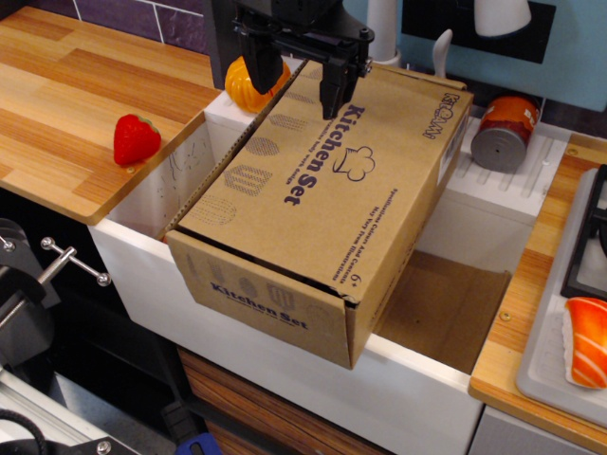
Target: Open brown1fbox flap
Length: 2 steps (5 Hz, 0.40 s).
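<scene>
The brown1fbox (285,284) lies tilted in a white sink (275,365), its front end resting over the sink's front rim. The flap (379,180), the broad top panel with purple "Kitchen Set" lettering and a chef-hat logo, lies almost flat. Its corrugated left edge (232,156) shows as a slightly raised line. My black gripper (299,81) hangs over the far left corner of the box. It is open, with one finger (263,68) left of the flap's edge and the other (334,90) over the flap. It holds nothing.
A red strawberry (136,139) sits on the wooden counter (66,95) at left. An orange fruit (248,90) is behind the gripper. A can (505,131) lies on the drainboard at right. A salmon sushi (588,341) rests on a grey tray (550,365). A white faucet (384,28) stands behind.
</scene>
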{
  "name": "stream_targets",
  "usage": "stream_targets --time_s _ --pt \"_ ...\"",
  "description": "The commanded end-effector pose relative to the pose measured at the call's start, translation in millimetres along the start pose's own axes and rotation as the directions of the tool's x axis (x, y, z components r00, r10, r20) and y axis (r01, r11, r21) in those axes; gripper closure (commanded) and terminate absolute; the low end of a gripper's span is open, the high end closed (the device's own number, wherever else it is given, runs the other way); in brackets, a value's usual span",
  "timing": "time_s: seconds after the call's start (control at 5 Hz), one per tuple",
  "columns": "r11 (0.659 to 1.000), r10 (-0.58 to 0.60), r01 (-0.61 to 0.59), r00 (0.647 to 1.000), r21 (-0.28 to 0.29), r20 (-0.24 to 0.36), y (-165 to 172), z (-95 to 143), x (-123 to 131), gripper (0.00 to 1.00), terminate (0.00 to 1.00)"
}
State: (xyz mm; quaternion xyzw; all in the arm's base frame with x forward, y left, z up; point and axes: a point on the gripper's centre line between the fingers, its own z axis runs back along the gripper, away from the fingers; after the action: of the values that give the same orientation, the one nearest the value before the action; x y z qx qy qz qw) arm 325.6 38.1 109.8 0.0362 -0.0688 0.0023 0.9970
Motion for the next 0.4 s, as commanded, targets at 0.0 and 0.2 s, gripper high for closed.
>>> stream_targets --time_s 0.0,0.2 --pt "1.0 0.0 0.0 1.0 0.0 0.0 0.0 0.0 0.0 0.0 0.0" --pt "0.998 -0.025 0.024 1.0 -0.06 -0.008 5.4 -3.0 0.7 0.0 0.0"
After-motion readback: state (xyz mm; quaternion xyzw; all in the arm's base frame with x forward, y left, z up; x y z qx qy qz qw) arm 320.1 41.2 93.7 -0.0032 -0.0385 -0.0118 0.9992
